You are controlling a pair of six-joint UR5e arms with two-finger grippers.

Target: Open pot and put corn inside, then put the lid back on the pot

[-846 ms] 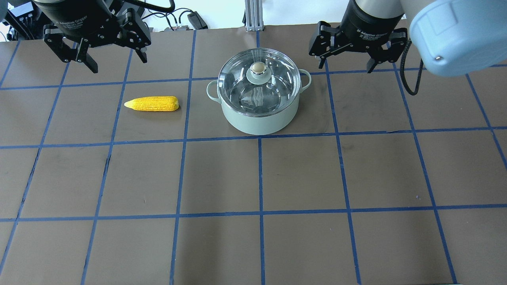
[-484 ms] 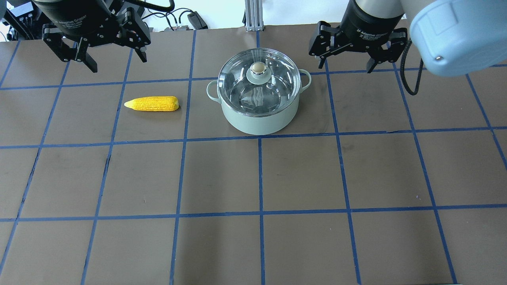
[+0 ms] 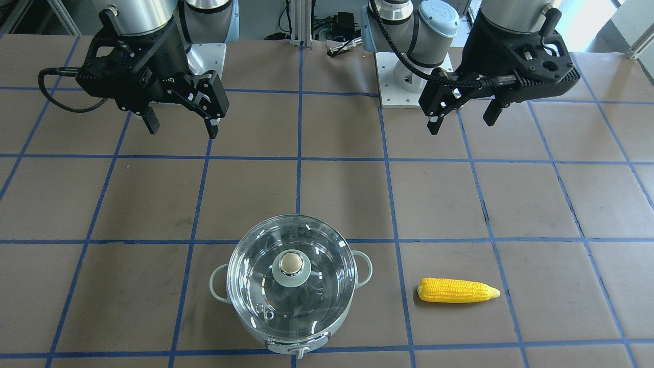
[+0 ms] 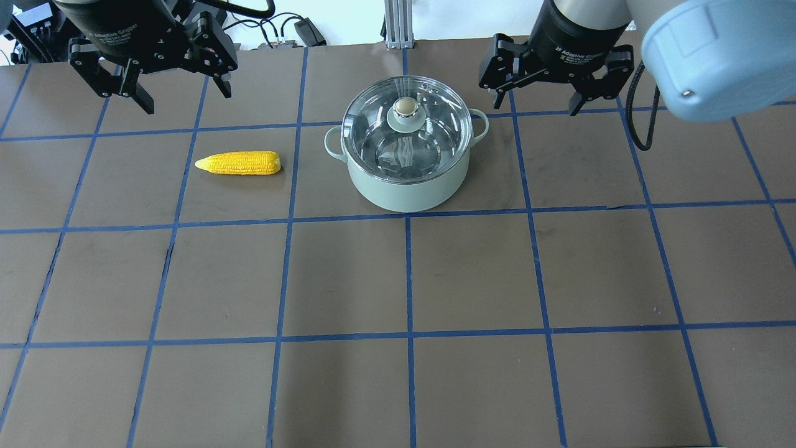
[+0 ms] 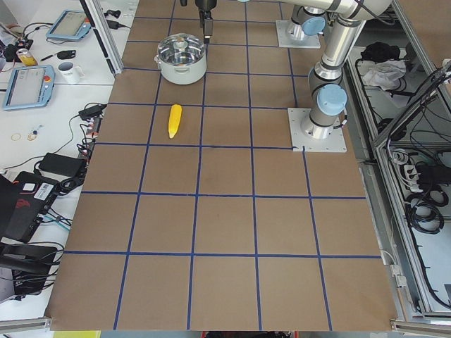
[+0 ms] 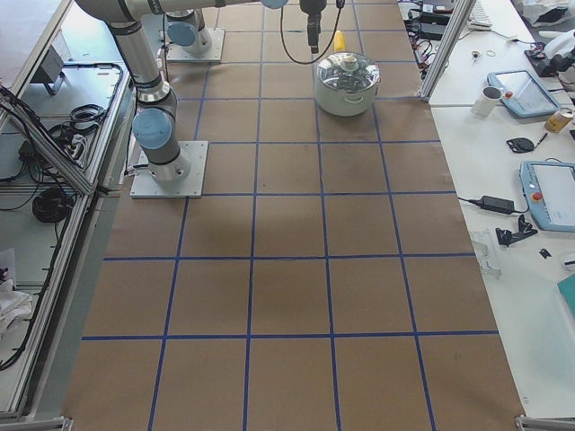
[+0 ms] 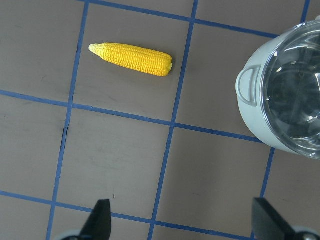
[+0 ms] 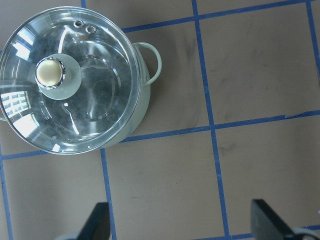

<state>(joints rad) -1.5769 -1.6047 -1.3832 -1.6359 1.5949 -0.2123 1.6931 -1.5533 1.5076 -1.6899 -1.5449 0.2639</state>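
The pale grey-green pot [image 4: 404, 194] stands at the table's far middle with the clear glass lid [image 4: 407, 140] shut on it, beige knob [image 4: 405, 107] up. The yellow corn [image 4: 238, 163] lies flat to the pot's left, pointed end away from it. My left gripper [image 4: 186, 99] hangs open and empty above the table behind the corn. My right gripper [image 4: 535, 106] hangs open and empty just right of the pot's far side. The left wrist view shows the corn [image 7: 132, 59] and the pot's edge [image 7: 250, 115]. The right wrist view shows the lid [image 8: 95, 100].
Brown table covering with a blue tape grid [image 4: 407, 274]. The robot's base plates [image 3: 409, 76] sit at the near edge. Side benches with tablets, a mug and cables [image 5: 42, 77] flank the table's far side.
My right gripper has shifted slightly left, toward the pot. The left gripper, corn, pot and lid have hardly moved.
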